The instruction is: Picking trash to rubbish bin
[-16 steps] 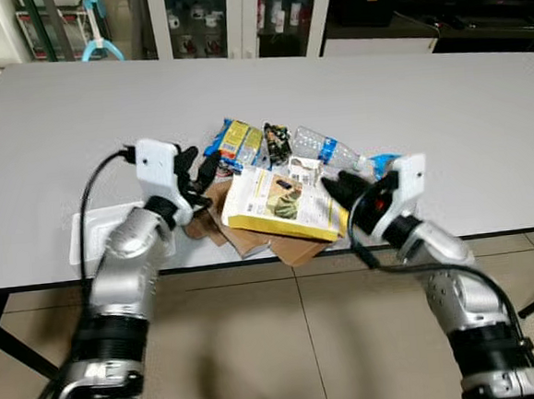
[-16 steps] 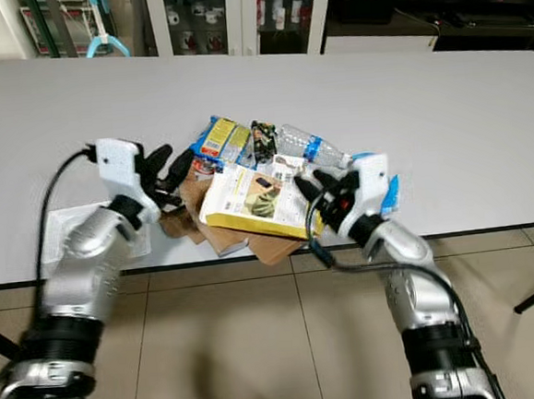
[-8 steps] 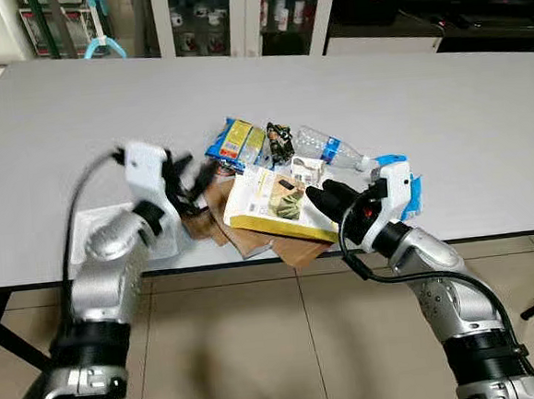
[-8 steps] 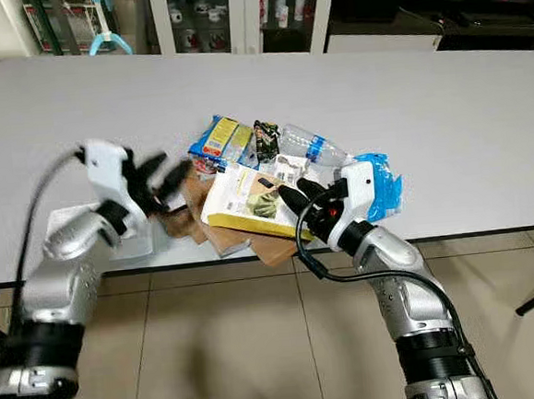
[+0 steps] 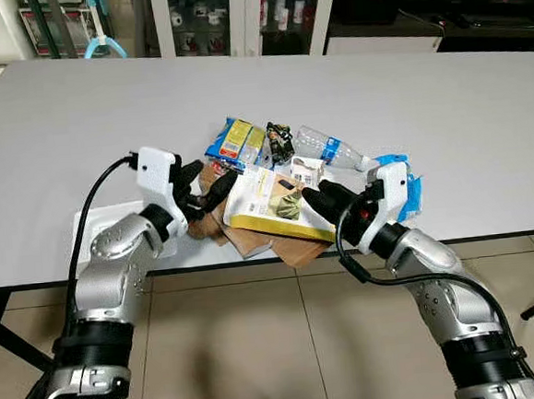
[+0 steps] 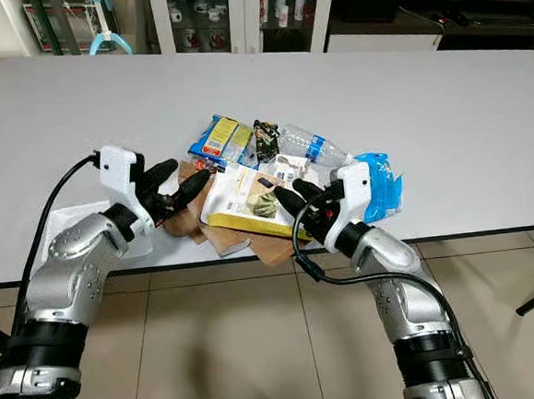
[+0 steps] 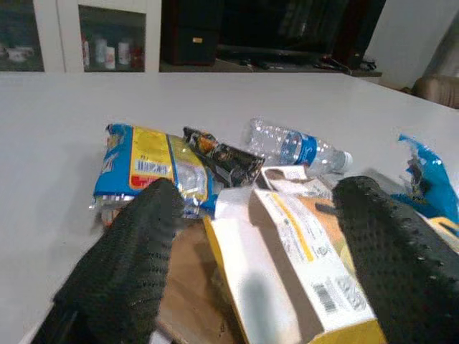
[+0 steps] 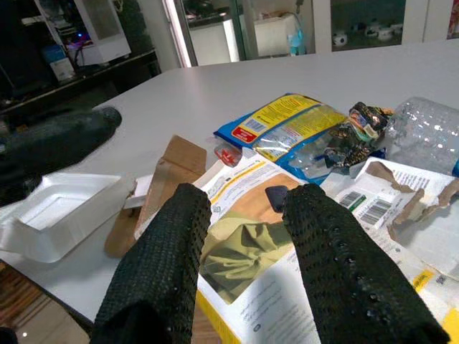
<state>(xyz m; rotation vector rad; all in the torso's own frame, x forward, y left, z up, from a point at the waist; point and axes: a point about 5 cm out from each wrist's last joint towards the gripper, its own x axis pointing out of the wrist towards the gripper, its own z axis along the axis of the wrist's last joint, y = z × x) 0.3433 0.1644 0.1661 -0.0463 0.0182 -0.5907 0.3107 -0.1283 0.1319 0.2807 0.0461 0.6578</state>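
Observation:
A pile of trash lies near the front edge of the white table (image 5: pixel 76 122). In it are a flat yellow carton (image 5: pixel 272 202), brown cardboard (image 5: pixel 252 239) beneath it, a blue-yellow snack packet (image 5: pixel 234 139), a dark wrapper (image 5: pixel 278 141), a clear plastic bottle (image 5: pixel 326 148) and a blue wrapper (image 5: pixel 407 187). My left gripper (image 5: pixel 217 174) is open at the carton's left edge; the left wrist view has the carton (image 7: pixel 301 265) lying between its fingers (image 7: pixel 122 265). My right gripper (image 5: pixel 315 192) is open over the carton's right half (image 8: pixel 251 258), its fingers (image 8: pixel 337 251) just above the print.
A white foam tray (image 5: pixel 98 229) sits by the front-left table edge, under my left forearm. Glass-door cabinets (image 5: pixel 234 17) stand behind the table. Tiled floor (image 5: pixel 288 346) shows below the front edge, between my arms.
My right gripper has moved left from the carton's right edge to over its face. The left gripper swung back, then came forward to the carton's left edge.

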